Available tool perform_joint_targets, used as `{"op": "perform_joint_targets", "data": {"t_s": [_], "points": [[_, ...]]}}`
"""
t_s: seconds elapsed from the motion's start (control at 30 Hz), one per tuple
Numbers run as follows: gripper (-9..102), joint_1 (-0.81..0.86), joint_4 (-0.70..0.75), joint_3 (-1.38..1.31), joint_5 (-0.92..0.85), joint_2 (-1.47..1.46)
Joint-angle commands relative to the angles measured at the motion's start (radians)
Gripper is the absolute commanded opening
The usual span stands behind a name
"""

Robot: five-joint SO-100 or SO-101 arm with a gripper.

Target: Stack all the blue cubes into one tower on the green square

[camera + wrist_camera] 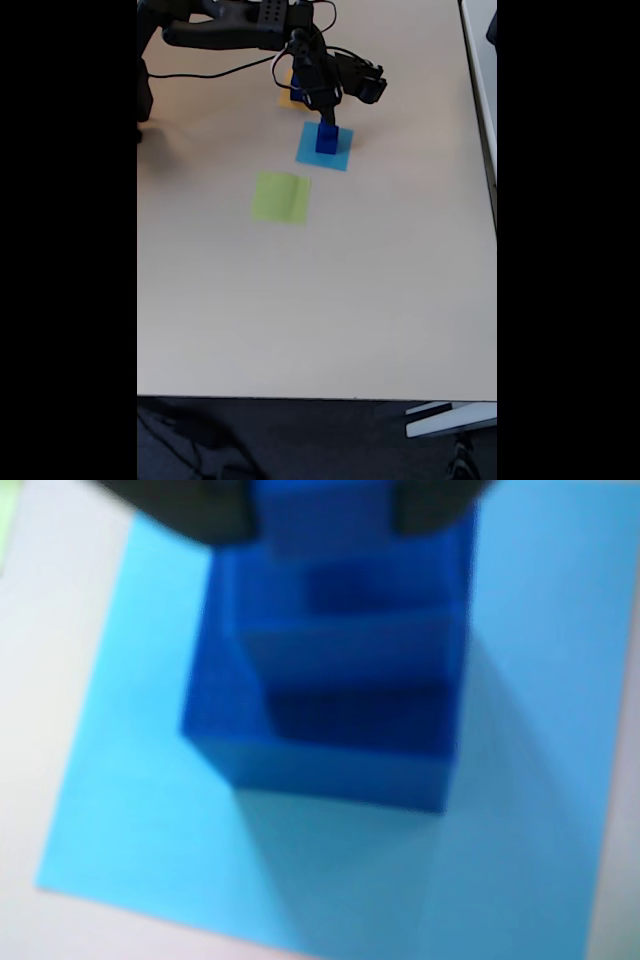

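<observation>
In the blurred wrist view the blue cubes form a tower on a flat light-blue square. The large cube is at the bottom, the medium cube sits on it, and the small cube is on top. My gripper has a dark finger at each side of the small cube and is starting to open. In the fixed view the gripper hangs over the blue tower. The green square lies bare, nearer the camera and to the left of the tower.
An orange flat square lies partly hidden behind the arm. A black cable trails on the beige table at the back left. The table's right edge borders a white surface.
</observation>
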Motion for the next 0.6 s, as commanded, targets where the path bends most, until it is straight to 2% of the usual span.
{"op": "perform_joint_targets", "data": {"t_s": [0.0,0.57], "points": [[6,0.000,-0.012,-0.038,0.006,0.023],[14,-0.003,-0.017,-0.043,-0.012,0.037]]}}
